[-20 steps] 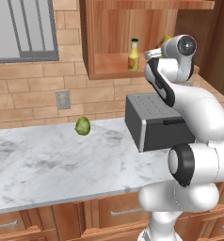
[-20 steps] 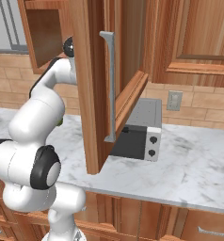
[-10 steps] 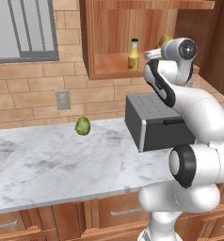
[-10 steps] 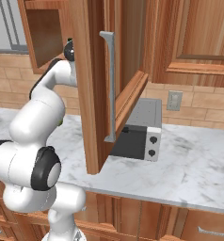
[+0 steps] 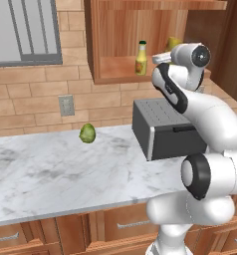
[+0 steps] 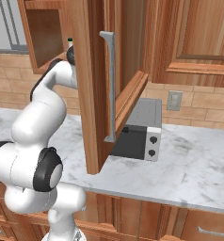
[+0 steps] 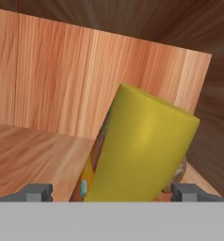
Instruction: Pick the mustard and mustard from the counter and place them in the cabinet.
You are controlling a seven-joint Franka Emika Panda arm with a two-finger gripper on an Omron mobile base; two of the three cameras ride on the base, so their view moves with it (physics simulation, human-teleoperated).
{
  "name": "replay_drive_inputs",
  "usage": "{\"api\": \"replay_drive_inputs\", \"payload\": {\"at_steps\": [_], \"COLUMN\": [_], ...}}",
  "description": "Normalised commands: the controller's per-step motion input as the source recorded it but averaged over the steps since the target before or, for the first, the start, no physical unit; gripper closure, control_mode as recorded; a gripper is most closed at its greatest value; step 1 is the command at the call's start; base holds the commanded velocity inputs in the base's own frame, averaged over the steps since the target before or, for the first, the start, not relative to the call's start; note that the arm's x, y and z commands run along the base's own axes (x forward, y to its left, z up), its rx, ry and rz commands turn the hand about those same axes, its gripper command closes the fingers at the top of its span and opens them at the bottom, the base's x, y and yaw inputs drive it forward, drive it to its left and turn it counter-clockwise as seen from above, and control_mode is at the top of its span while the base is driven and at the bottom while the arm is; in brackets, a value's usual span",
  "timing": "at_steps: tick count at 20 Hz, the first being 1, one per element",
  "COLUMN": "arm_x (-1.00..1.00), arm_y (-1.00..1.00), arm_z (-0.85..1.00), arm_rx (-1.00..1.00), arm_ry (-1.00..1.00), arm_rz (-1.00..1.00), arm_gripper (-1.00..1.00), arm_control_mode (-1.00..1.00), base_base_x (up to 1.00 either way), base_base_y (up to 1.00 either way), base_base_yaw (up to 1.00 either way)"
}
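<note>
The wider, stubby mustard (image 7: 142,150) stands on the cabinet (image 5: 120,30) shelf floor. In the hand view it leans to the right, between the two finger tips (image 7: 36,192). My gripper (image 7: 111,193) is open, its fingers set wide on either side of this bottle and not pressing it. In the left base view the same stubby mustard (image 5: 173,42) peeks out behind the arm's wrist. The slim mustard (image 5: 141,59) with the dark green cap stands upright on the shelf to its left. That cap (image 6: 70,41) also peeks out in the right base view.
The cabinet door (image 6: 92,84) hangs open over the counter (image 5: 51,169), close beside the arm. A grey boxy appliance (image 5: 165,127) sits under the cabinet. A round green ball (image 5: 87,133) lies by the brick wall, near a wall outlet (image 5: 66,105).
The arm's wrist has sunk very slightly. The slim bottle stays where it was, the stubby one has shifted slightly and the gripper stays open.
</note>
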Motion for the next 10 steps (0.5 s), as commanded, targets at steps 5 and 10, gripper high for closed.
{"api": "replay_drive_inputs", "payload": {"at_steps": [5, 10], "arm_x": [0.00, 0.00], "arm_y": [0.03, 0.00], "arm_z": [0.00, 0.00], "arm_rx": [0.00, 0.00], "arm_ry": [-0.03, -0.03], "arm_rz": [0.07, 0.06], "arm_gripper": [-1.00, -1.00], "arm_control_mode": [-1.00, -1.00], "base_base_x": [0.00, 0.00], "base_base_y": [0.00, 0.00], "base_base_yaw": [0.00, 0.00]}}
